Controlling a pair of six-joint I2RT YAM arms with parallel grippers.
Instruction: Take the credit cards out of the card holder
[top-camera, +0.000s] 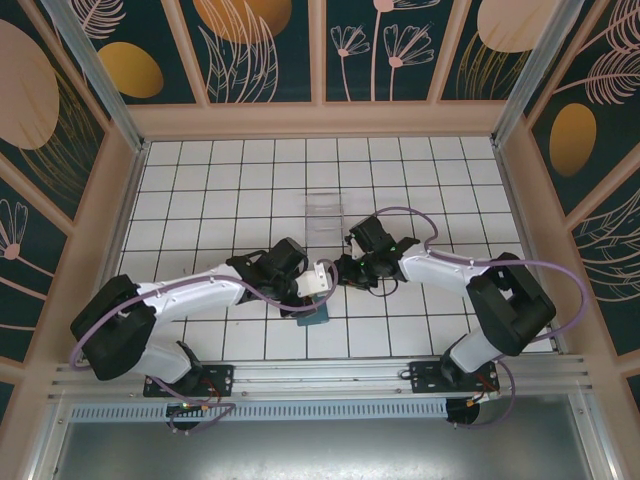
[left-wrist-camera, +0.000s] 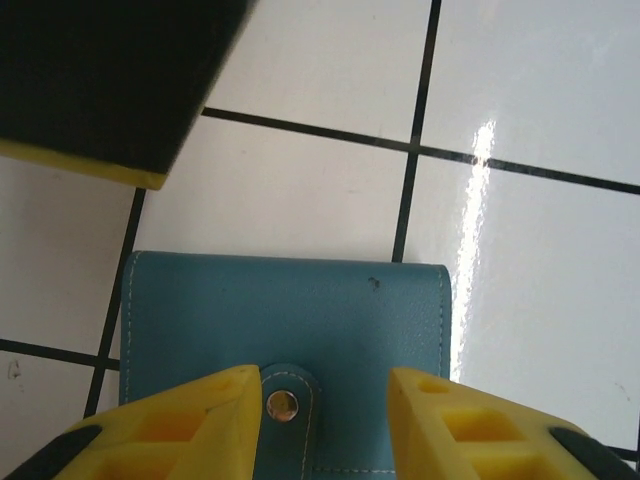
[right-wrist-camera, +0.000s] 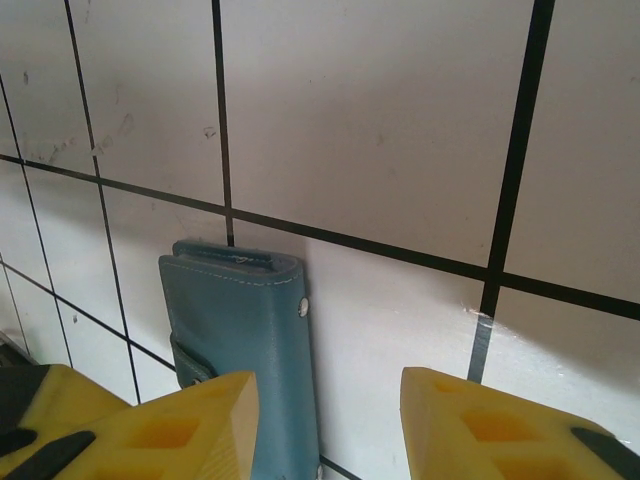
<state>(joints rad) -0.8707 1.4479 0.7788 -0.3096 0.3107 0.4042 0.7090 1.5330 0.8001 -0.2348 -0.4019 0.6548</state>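
Left pincer (left-wrist-camera: 322, 382) is hanging released directly over the flat slate-blue folded card holder (left-wrist-camera: 300, 300), whose snap tab (left-wrist-camera: 284, 425) is sitting between my fingers. Holder is lying on the white-tiled worktop (left-wrist-camera: 540, 280). Right pincer (right-wrist-camera: 328, 388) is hovering released, with the holder below and beyond its left finger.

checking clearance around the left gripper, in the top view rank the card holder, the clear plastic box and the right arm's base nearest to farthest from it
1. card holder, just under the left gripper, on its near side.
2. clear plastic box, further back, almost straight ahead of it.
3. right arm's base, far off to the right at the near edge.
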